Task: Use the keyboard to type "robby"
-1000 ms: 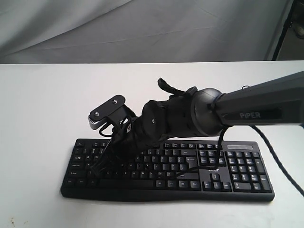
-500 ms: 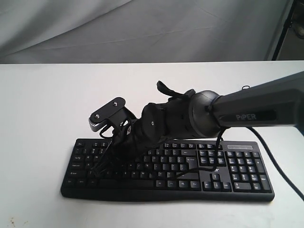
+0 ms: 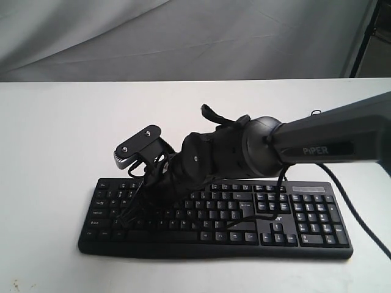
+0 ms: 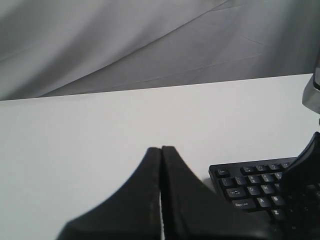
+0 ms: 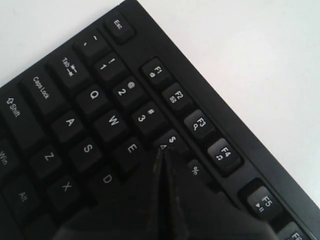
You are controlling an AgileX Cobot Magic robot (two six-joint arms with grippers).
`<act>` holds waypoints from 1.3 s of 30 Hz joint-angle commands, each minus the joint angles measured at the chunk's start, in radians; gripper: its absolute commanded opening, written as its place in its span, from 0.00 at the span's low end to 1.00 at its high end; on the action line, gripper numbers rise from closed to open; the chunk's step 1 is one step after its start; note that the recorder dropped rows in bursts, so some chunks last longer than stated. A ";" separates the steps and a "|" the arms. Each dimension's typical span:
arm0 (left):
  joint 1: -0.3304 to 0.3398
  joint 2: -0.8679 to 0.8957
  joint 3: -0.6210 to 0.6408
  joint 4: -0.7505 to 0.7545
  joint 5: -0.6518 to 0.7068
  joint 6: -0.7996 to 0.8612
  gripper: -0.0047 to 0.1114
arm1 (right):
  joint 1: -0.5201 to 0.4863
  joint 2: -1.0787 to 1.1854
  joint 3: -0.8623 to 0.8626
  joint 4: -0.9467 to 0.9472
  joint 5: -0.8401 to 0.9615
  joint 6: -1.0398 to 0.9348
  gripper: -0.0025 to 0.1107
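The right end effector [image 5: 162, 150], fingers together, points at the keyboard [image 3: 305, 213] by its 4 key. The left end effector [image 4: 161, 149] is together too.

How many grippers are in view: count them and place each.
2. The right gripper, shut, points at the keyboard by the E and 4 keys; the left gripper, shut, sits off the keyboard's Esc end.

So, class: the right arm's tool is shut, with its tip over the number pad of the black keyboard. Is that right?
Not the number pad. The shut right tool has its tip over the main key block of the keyboard, by the E key and the 4 key, as the right wrist view shows.
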 commanded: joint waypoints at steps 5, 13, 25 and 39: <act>-0.006 -0.003 0.004 0.005 -0.007 -0.003 0.04 | 0.004 0.003 0.000 -0.009 0.012 -0.010 0.02; -0.006 -0.003 0.004 0.005 -0.007 -0.003 0.04 | -0.026 -0.156 0.058 -0.035 0.036 0.022 0.02; -0.006 -0.003 0.004 0.005 -0.007 -0.003 0.04 | -0.115 -0.247 0.313 -0.024 -0.084 0.065 0.02; -0.006 -0.003 0.004 0.005 -0.007 -0.003 0.04 | -0.126 -0.213 0.313 -0.024 -0.095 0.065 0.02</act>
